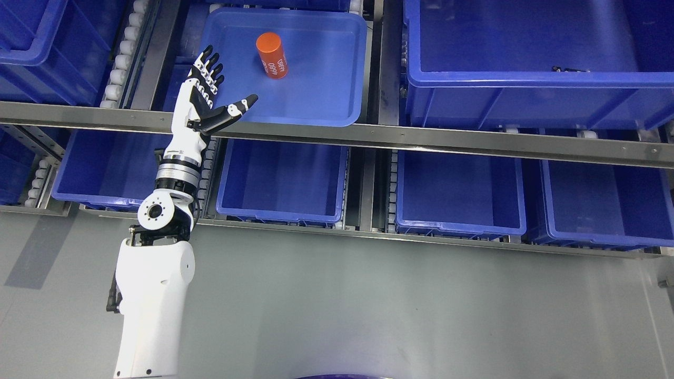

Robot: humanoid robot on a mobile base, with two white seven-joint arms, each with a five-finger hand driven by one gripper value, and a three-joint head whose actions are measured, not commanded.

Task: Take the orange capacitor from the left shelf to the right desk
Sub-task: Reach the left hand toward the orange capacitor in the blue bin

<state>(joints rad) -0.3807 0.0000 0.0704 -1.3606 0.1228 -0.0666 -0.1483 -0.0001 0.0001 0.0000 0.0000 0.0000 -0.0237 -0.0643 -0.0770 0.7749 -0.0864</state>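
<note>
An orange cylindrical capacitor (271, 55) with white print stands upright in a shallow blue tray (326, 100) on the upper shelf level. My left hand (221, 87) is raised at the tray's left rim, a short way left of and below the capacitor, not touching it. Its fingers (209, 66) point up and are spread, the thumb sticks out toward the right over the tray's edge, and it holds nothing. The white left arm rises from the lower left. No right arm shows.
A steel shelf rail (421, 139) crosses just below the tray. A large deep blue bin (537, 79) stands to the right; several blue bins (284, 181) sit on the lower level. Roller tracks (124, 50) run left of the hand. Grey floor (368, 305) lies in front.
</note>
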